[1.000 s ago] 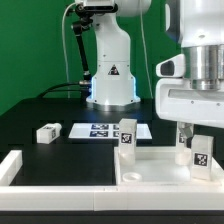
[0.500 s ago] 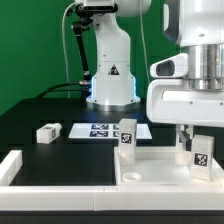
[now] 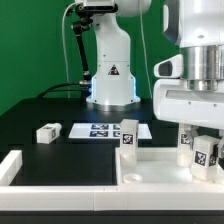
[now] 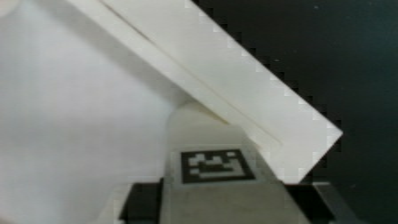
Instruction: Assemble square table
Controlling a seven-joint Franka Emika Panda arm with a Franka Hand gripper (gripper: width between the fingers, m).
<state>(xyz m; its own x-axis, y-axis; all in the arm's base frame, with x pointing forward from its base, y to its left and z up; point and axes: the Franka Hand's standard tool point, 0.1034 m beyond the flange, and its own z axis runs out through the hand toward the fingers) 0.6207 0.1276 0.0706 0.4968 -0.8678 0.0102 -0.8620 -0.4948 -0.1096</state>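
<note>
White leg [image 3: 205, 156] stands on the tabletop [image 3: 150, 166], pinched by the tool [image 4: 231, 200].

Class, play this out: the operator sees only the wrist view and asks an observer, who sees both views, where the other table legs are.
Operator: I see only one leg on the tabletop. Any other upright?
Observer: Yes, a second leg stands upright by the tabletop's far rim, to the exterior view's left of the hand.
Operator: Any lying loose?
Observer: A third leg lies on the black table, to the exterior view's left of the marker board.
</note>
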